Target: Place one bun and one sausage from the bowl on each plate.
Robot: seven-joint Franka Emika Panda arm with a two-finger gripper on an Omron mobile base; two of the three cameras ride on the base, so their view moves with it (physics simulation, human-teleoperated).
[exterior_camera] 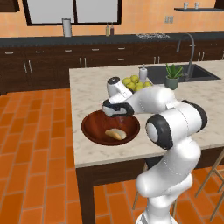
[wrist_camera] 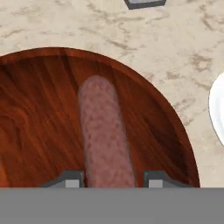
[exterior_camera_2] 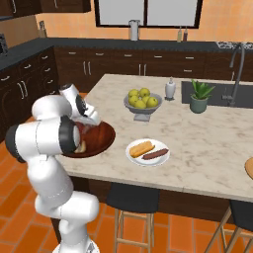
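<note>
One marble island [exterior_camera: 87, 87], orange-tiled floor [exterior_camera: 35, 144]

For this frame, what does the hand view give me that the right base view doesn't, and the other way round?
Hand view: the gripper shut on a sausage lying lengthwise between its fingertips, over the bowl's wooden floor.

Right base view: the white plate already carrying a bun and another sausage, the grey fruit bowl of yellow-green fruit, a potted plant, the sink tap, and the edge of a tan plate at the right; the arm covers much of the bowl here.

Shared: the wooden bowl, the marble counter, the white plate's rim.
</note>
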